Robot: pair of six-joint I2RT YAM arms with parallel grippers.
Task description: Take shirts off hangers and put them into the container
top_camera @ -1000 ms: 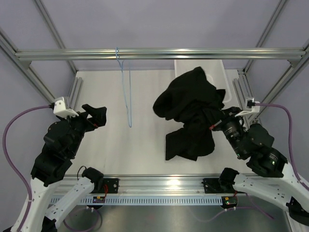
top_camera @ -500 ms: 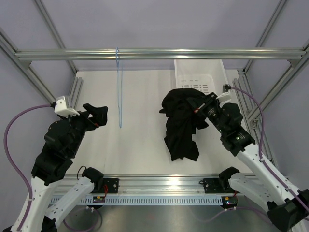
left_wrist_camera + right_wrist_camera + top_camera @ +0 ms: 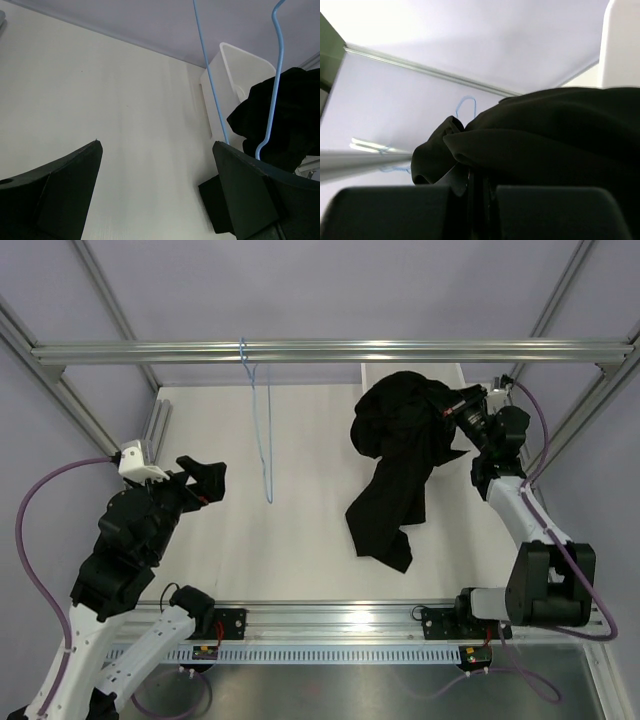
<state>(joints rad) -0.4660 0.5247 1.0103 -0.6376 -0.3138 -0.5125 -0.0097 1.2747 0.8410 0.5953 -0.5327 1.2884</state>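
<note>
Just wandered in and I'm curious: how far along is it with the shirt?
Done: the shirt is off the hanger, which hangs bare from the rail. In hand: the right gripper grips the shirt by the basket, much of it dangling outside. Left: getting it all into the basket.

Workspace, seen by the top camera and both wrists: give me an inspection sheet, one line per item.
Surface: white table, bare in the middle.
Job's things: black fabric shirt off its hanger, bunched over the white plastic basket, with its tail trailing outside. The thin light-blue hanger is bare and hooked on the rail.
Clutter: nothing seen.
Grippers: right gripper shut on the shirt; left gripper open, empty.
Cables: purple cables loop along both arms.
Surroundings: aluminium frame rail overhead, plain walls.
</note>
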